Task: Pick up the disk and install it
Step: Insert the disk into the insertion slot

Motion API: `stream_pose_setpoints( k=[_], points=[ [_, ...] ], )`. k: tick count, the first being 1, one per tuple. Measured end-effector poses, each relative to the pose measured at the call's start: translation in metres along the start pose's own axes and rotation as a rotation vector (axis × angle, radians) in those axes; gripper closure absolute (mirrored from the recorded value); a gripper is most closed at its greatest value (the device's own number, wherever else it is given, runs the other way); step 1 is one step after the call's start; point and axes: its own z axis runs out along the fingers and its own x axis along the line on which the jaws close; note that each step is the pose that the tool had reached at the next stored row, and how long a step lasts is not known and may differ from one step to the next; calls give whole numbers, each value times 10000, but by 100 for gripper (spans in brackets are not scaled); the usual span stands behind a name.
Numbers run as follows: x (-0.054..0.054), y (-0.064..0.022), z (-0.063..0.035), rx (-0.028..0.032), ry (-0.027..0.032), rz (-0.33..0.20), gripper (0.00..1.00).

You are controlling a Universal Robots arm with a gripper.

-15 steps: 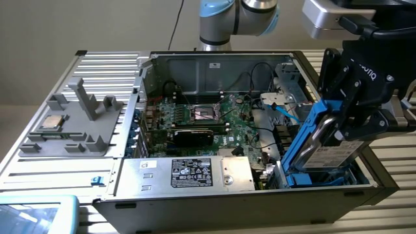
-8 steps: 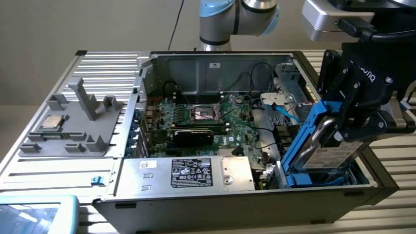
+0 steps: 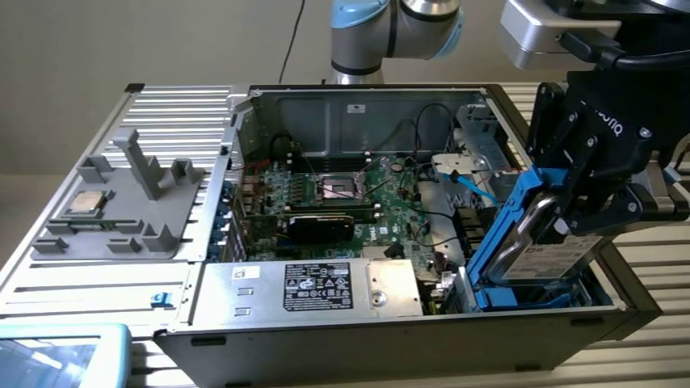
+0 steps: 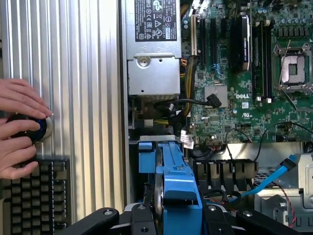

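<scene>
The arm (image 3: 393, 28) enters at twelve o'clock in the exterior view. Its blue-capped joint is bent toward two o'clock, where the silver wrist (image 3: 539, 32) carries the black hand (image 3: 603, 212). The hand hangs at three o'clock, pointing down and slightly tilted, its two fingers (image 3: 591, 220) clamped on opposite faces of the disk (image 3: 550, 257), which stands on edge.

Exterior view: shot from high up outside the open computer case (image 3: 377, 339), at medium range, angled down into its interior. Wrist view: taken from close above the blue-framed disk (image 4: 178, 186), facing down along it into the case. Shared ground: motherboard (image 3: 356, 206), power supply (image 3: 323, 287), disk.
</scene>
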Motion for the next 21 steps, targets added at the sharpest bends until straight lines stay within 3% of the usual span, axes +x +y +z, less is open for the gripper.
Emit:
stream_pose_setpoints(
  k=[12, 21],
  points=[
    [-3, 3, 4, 16, -74, -1, 63],
    [-4, 3, 19, 16, -90, -1, 63]
  ],
)
